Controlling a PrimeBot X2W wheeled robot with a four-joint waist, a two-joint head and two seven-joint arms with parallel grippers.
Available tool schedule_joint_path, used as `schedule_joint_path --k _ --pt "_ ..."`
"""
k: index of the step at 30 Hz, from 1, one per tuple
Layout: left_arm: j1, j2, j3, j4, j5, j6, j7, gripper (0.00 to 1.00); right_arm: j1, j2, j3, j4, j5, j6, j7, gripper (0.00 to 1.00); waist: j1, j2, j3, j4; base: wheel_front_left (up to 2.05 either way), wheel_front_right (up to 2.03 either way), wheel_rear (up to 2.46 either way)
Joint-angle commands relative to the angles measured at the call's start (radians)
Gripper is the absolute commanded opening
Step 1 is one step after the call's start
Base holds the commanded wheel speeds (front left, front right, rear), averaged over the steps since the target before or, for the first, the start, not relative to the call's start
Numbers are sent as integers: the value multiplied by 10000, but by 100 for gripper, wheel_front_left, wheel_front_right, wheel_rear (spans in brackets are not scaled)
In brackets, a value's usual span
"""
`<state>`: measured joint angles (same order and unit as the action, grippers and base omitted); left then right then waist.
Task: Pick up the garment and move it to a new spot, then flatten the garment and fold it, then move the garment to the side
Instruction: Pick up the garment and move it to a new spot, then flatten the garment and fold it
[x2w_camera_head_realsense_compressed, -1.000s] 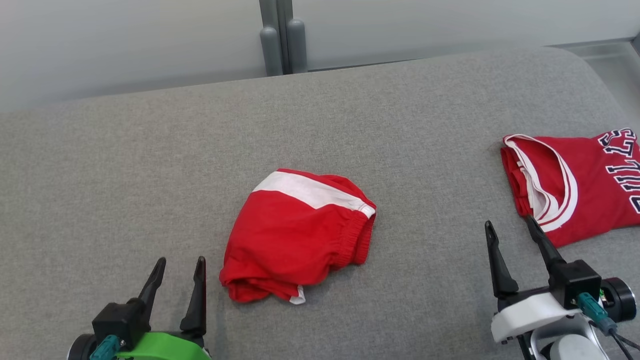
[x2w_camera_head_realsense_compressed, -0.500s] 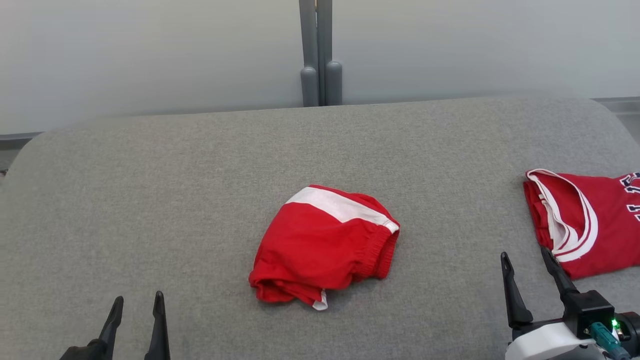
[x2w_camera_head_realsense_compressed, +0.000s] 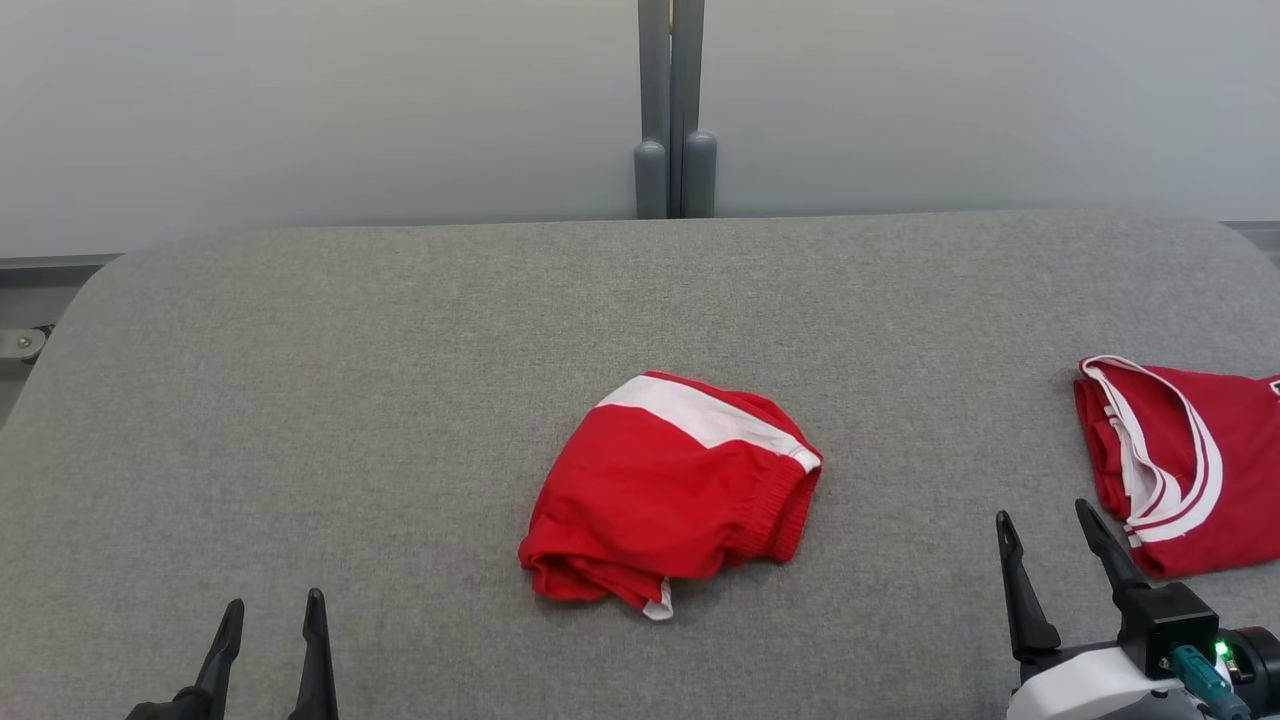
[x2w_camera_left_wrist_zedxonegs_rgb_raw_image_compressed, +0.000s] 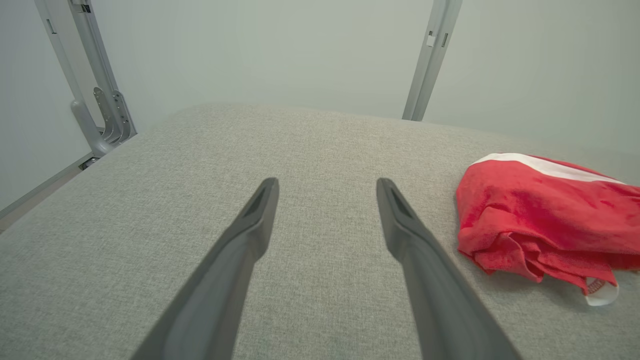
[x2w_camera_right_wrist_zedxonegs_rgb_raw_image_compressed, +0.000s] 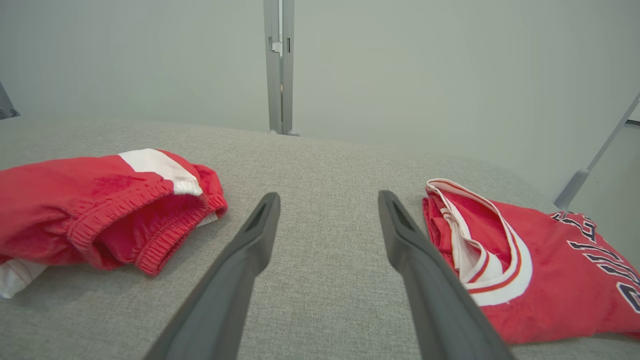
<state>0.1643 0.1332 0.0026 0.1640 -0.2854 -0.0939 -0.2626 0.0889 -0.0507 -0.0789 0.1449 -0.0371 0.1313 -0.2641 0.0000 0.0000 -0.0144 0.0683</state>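
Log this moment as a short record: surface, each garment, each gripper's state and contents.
surface: grey padded surface
centre: red shorts, crumpled, white stripe on top
right edge: red jersey, lying down, partly out of head view
left gripper: open, empty, clear of the shorts
right gripper: open, empty, between shorts and jersey

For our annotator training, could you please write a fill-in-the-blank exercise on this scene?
The crumpled shorts are red with a ____ stripe.
In the head view the jersey lies to the ____ of the shorts.
The left gripper and right gripper both stand ____, holding nothing.
Both garments rest on a ____ padded surface.
Missing words: white; right; open; grey.
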Motion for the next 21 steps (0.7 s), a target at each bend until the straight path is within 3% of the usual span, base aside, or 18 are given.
schedule_joint_path --k 1,14,21 --pt "75 -79 96 26 130 -79 -25 100 -84 -44 7 35 -70 -12 1 100 0 0 15 1 0 0 0" --pt "-209 -380 267 195 470 -318 -26 100 -155 -99 64 85 -44 -12 1 100 0 0 60 -100 0 0 0" --pt "-1302 -495 -1326 141 852 -369 54 100 -345 -109 215 39 18 -12 1 100 0 0 123 -333 0 0 0"
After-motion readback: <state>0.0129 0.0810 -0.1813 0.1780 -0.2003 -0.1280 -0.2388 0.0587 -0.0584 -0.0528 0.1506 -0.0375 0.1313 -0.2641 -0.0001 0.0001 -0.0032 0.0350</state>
